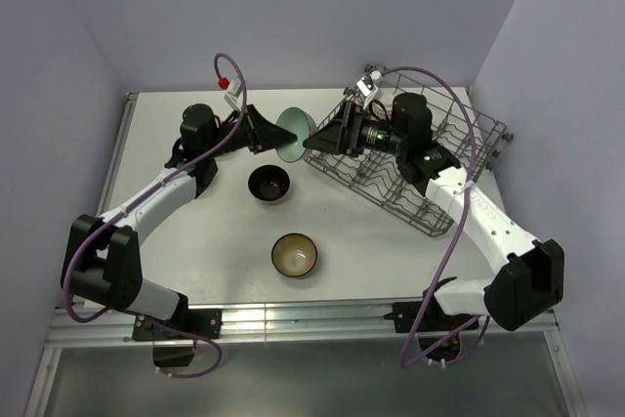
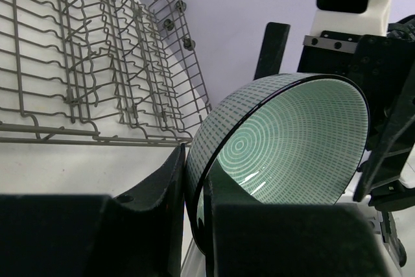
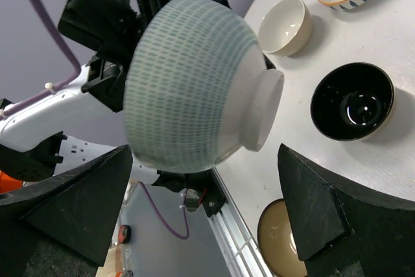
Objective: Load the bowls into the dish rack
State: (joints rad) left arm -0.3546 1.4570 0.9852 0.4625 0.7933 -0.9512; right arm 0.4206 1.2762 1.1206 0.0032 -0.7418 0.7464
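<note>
One pale teal bowl [image 1: 296, 134] hangs tipped above the desk [image 1: 195, 251] beside the dish rack [image 1: 391, 197] — left jaws clenched on its rim, right jaws spread wide about it — apparently for a handover.

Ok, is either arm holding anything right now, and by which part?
Left gripper pinches the pale teal bowl by its rim, one finger inside, one outside. Right gripper is open, holding nothing.
</note>
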